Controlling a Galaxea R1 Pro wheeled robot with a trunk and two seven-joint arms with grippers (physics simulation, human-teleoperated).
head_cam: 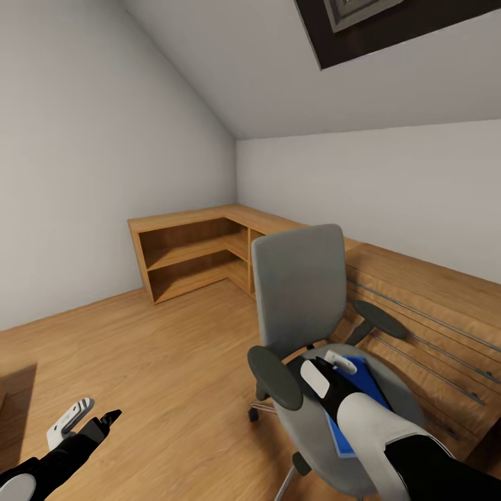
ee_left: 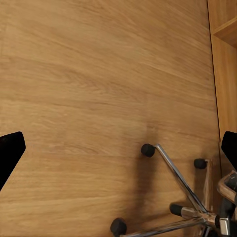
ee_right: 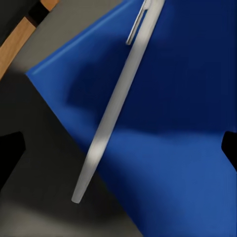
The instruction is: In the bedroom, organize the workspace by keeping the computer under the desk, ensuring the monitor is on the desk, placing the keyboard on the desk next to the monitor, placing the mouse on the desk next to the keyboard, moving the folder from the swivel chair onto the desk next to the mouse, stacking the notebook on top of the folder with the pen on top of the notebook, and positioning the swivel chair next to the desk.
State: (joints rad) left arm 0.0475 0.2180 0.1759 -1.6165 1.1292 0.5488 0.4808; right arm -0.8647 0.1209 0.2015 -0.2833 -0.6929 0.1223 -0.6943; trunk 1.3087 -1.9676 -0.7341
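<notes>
The grey swivel chair stands in front of me with the bright-blue folder lying on its seat. My right gripper hovers open just above the folder. In the right wrist view the white pen lies slantwise on the folder, one end reaching over the grey seat, between my spread right gripper fingertips. My left gripper hangs open and empty low over the floor. The desk, monitor, keyboard, mouse, computer and notebook are out of view.
A low L-shaped wooden shelf unit fills the far corner. A wooden dresser runs along the right wall, close behind the chair. The chair's chrome base and castors spread over the wood floor. A skylight is overhead.
</notes>
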